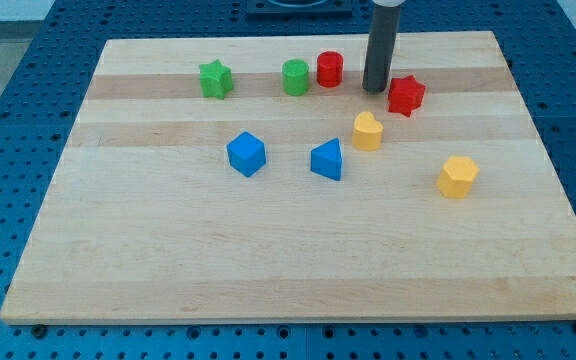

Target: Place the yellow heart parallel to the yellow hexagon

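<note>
The wooden board (298,260) carries 8 blocks. My rod ends in my tip (373,91), bare and grasping nothing, just left of the red star (406,95) and right of the red cylinder (329,69). The yellow hexagon (457,176) sits toward the view's right. The yellow heart (367,131) lies below my tip, apart from it.
</note>
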Motion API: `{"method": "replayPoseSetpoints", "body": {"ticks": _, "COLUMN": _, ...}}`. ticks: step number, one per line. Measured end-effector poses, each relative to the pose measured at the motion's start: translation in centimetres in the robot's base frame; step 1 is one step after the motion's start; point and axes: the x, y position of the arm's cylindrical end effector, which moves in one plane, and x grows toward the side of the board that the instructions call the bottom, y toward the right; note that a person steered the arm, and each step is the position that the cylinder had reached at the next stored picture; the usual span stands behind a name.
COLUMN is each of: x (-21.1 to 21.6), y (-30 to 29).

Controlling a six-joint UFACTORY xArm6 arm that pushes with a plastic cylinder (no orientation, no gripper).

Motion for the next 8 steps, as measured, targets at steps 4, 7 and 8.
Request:
{"method": "replayPoseSetpoints", "body": {"ticks": 4, "x": 5.7, "y": -3.1}}
{"method": "replayPoseSetpoints", "body": {"ticks": 7, "x": 6.3, "y": -0.6}}
{"method": "replayPoseSetpoints", "body": {"ticks": 8, "x": 8.4, "y": -0.2}}
